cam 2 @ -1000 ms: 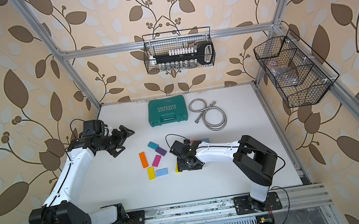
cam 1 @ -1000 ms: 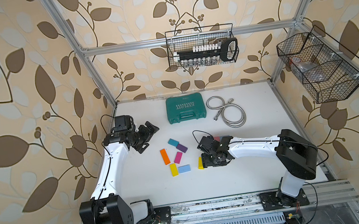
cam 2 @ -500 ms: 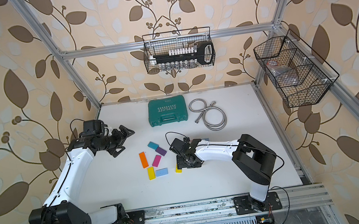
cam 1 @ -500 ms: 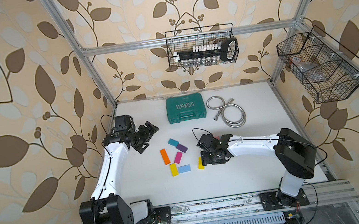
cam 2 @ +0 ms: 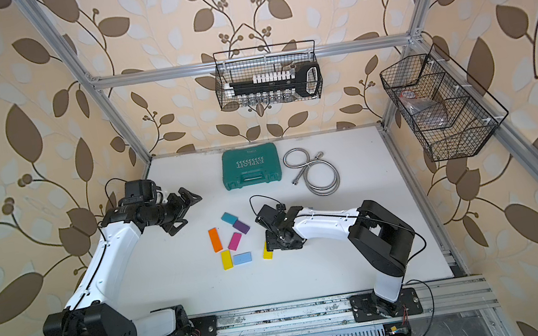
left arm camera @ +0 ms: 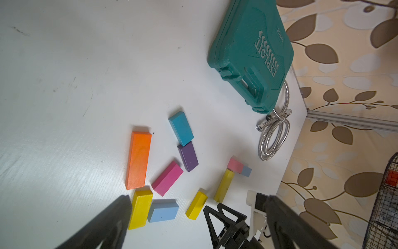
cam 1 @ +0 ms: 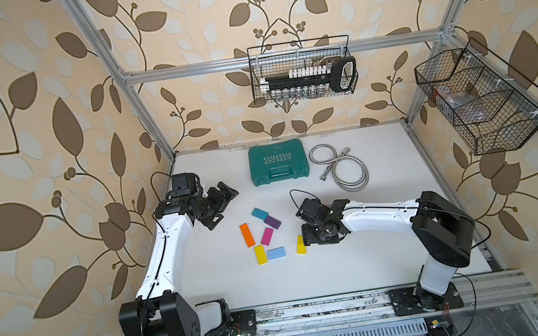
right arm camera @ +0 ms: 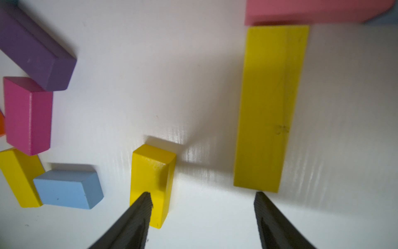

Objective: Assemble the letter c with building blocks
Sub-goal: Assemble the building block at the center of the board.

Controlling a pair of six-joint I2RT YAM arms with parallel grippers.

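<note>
Several building blocks lie mid-table in both top views: teal (cam 1: 260,213), purple (cam 1: 272,222), orange (cam 1: 247,234), magenta (cam 1: 267,236), yellow (cam 1: 260,254), light blue (cam 1: 276,253). A further small yellow block (cam 1: 301,244) lies apart to their right. My right gripper (cam 1: 309,237) hangs low beside it, open. In the right wrist view that gripper (right arm camera: 202,197) has bare table between its jaws; one finger overlaps the small yellow block (right arm camera: 153,183), and a long yellow block (right arm camera: 269,107) lies just past the other, with a pink block (right arm camera: 312,10) beyond. My left gripper (cam 1: 225,200) is open and empty, back left of the blocks.
A green tool case (cam 1: 278,166) and a coiled metal hose (cam 1: 343,168) lie at the back of the table. Wire baskets hang on the back wall (cam 1: 303,69) and the right wall (cam 1: 481,101). The left wrist view shows a small light blue block (left arm camera: 246,171) behind the pink one.
My right gripper has edged slightly toward the back of the table. The blocks and the left arm have not moved.
</note>
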